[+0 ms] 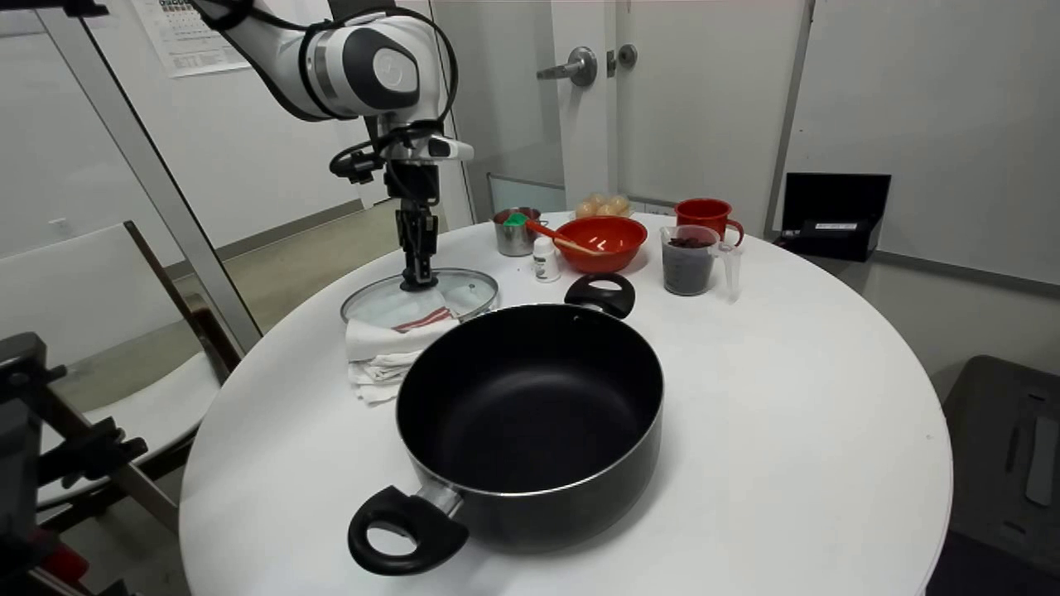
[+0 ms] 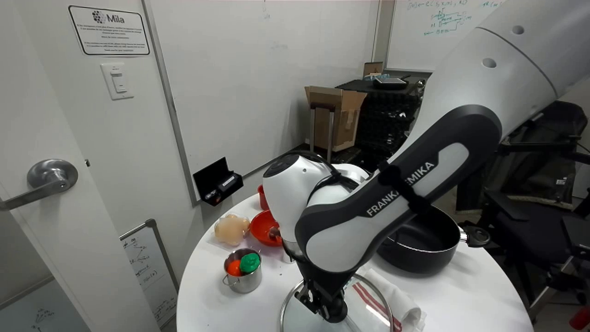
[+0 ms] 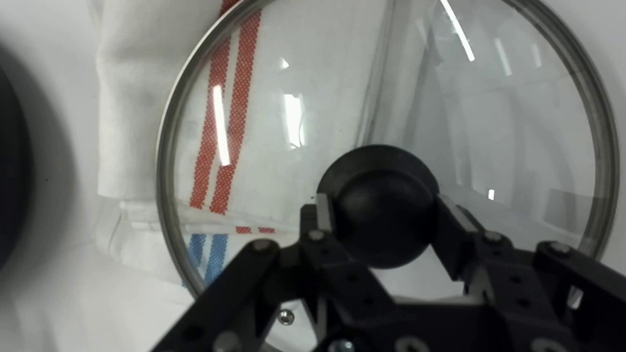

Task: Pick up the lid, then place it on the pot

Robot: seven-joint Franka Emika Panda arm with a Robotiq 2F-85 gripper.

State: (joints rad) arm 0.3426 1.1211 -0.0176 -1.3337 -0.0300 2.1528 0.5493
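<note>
One lid, knob pointing up, is sitting partly over one folded towel, beside one pot whose two handles are pointing opposite ways along its long axis; I am pinching the knob with my gripper.

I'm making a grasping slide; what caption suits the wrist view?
Gripper clasping the black knob of a glass lid, partly over a striped cloth.

Bright, even light lies over the table, with a soft shadow beside the pot. In the wrist view, glare streaks the lid – and the gripper, close up, looks perhaps slightly out of focus.
</note>
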